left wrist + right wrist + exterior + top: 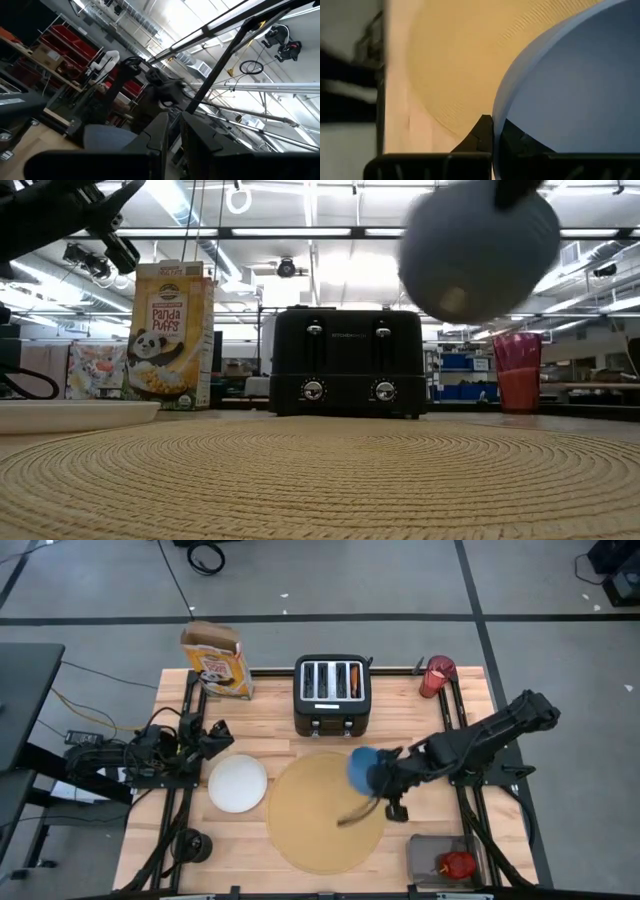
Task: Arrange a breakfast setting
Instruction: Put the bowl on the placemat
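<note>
A large round tan placemat (320, 825) lies in the middle of the table. Above its far right part hangs the blue bowl (360, 768), with my right gripper (383, 783) shut on it. In the low view the bowl (480, 245) is high in the air, its underside facing the table's near edge. A white plate (237, 783) rests flat left of the mat. The red cup (437, 675) stands at the far right. A red apple (458, 863) lies in a grey tray. My left gripper (215, 735) waits slightly open at the table's left, pointing upward. My right gripper holds the bowl by its rim (496, 112), one finger inside the bowl and one outside. The fingers come slanting down from the table's right side. The bowl is lifted clear of the placemat and tilted steeply on its edge.
A black four-slot toaster (332, 695) stands just behind the placemat, and a cereal box (215, 660) stands at the far left. The grey tray (425, 858) sits at the near right corner. Bare wood shows between the plate and the toaster.
</note>
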`<move>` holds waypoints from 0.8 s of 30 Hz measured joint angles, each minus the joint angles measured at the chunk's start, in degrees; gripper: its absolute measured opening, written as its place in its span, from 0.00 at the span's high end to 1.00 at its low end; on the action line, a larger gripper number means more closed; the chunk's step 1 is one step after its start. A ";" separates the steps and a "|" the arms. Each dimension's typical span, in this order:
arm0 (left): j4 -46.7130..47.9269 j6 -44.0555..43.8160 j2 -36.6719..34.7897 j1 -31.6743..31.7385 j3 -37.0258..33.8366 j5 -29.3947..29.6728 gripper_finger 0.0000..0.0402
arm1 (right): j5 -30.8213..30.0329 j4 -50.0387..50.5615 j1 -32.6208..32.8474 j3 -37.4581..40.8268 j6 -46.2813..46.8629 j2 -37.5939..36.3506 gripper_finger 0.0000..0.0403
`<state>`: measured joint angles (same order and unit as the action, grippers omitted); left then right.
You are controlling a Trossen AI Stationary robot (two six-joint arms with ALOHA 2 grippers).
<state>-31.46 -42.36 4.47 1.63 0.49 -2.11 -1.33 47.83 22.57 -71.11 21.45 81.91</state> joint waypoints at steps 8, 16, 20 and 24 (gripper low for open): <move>0.46 -0.29 0.00 0.00 0.00 0.07 0.86 | 1.55 -3.98 0.37 -10.89 -20.59 16.31 0.98; 0.54 -1.95 0.00 0.00 0.00 0.50 0.86 | 0.45 3.67 0.20 -22.24 -40.79 29.37 0.98; 0.54 -2.61 0.01 0.00 0.00 0.48 0.86 | -1.12 5.36 0.72 -22.77 -47.69 32.42 0.98; 0.50 -3.52 0.00 0.00 0.00 0.49 0.86 | -1.08 5.81 0.99 -22.78 -52.05 34.69 0.98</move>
<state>-30.96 -45.88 4.47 1.63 0.49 -1.62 -2.42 53.64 23.55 -93.89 -30.60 116.60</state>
